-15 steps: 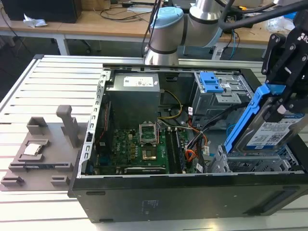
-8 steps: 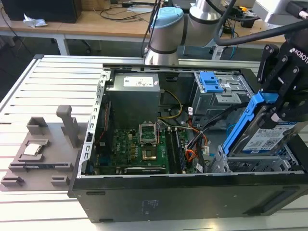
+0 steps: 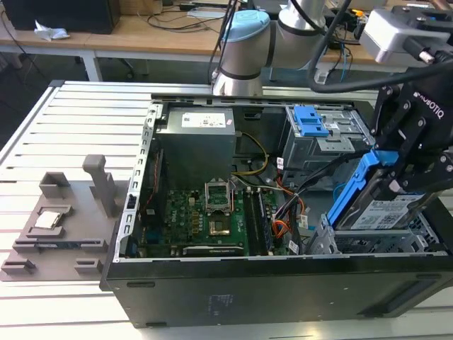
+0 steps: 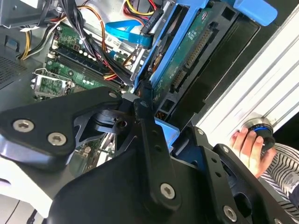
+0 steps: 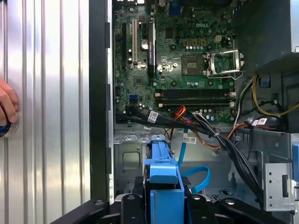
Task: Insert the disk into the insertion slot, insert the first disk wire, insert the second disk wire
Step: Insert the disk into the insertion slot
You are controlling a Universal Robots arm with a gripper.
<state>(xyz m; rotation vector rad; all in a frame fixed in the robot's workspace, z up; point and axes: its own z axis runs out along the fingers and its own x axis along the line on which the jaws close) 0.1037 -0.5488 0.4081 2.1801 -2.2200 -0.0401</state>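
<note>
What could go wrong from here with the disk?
The disk, held tilted by the gripper, may catch on the metal edge of the insertion slot rather than slide in. The black cable bundle runs close by and could snag or get pinched. A person's hand rests on the table beside the case, possibly within the arm's sweep.

I count 1 gripper (image 5: 164, 207) of mine, 1 disk (image 3: 386, 212), 1 PC case (image 3: 248, 290), 1 mobo (image 3: 205, 212), 1 PSU (image 3: 197, 138), 2 drive cages (image 3: 315, 142) — incl. the insertion slot (image 3: 354, 244) — 1 grey fixture (image 3: 64, 219), 1 hand (image 4: 247, 144).
</note>
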